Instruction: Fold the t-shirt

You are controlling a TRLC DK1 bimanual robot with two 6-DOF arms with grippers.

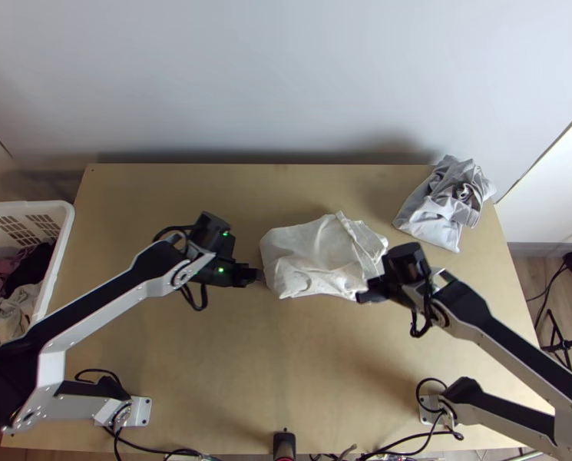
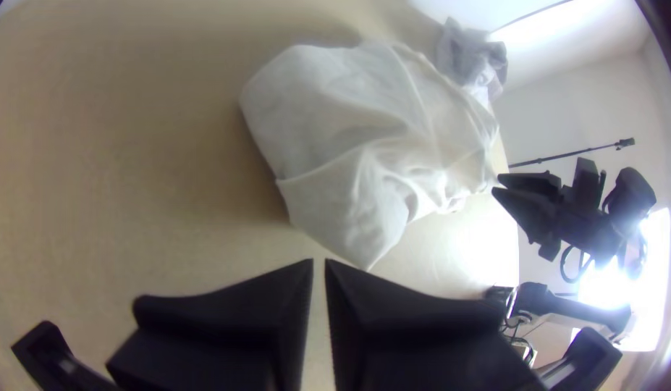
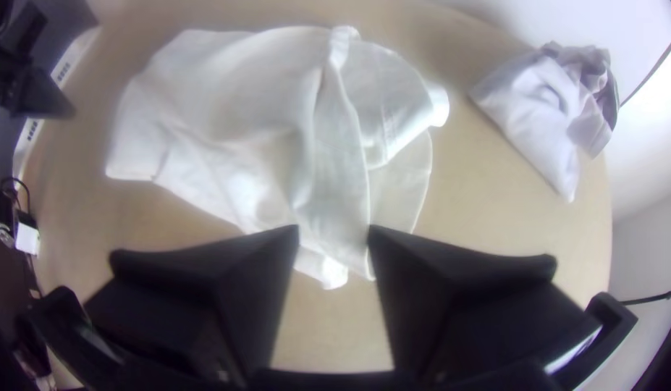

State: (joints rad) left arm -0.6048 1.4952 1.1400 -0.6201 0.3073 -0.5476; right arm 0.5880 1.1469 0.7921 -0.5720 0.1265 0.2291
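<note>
1. A white t-shirt (image 1: 305,250) lies bunched on a light wooden table (image 1: 209,369), beyond its middle toward the far edge, its cloth rumpled and overlapping, with loose layers at its right side.

2. At the shirt's left side, the left gripper (image 1: 253,276) points inward, its tips just beside the cloth as seen from above. Its two black fingers stand a narrow gap apart, with nothing between them.

3. Across from it, the right gripper (image 1: 366,293) is at the shirt's near right corner. Its fingers are partly open, and in its own wrist view the shirt's edge shows between the tips; whether they touch it, I cannot tell.

4. A strip of the shirt runs from the far edge down toward the right gripper, and a rolled bit of cloth (image 3: 438,105) sticks out beside it.

5. In the table's far right corner sits a grey garment (image 1: 435,219), part flat, part crumpled, well apart from the shirt.

6. To the left, a white plastic basket (image 1: 36,206) holds a jumble of clothes (image 1: 13,311) in black, plum and beige. A pale wall (image 1: 286,77) rises behind the table.
</note>
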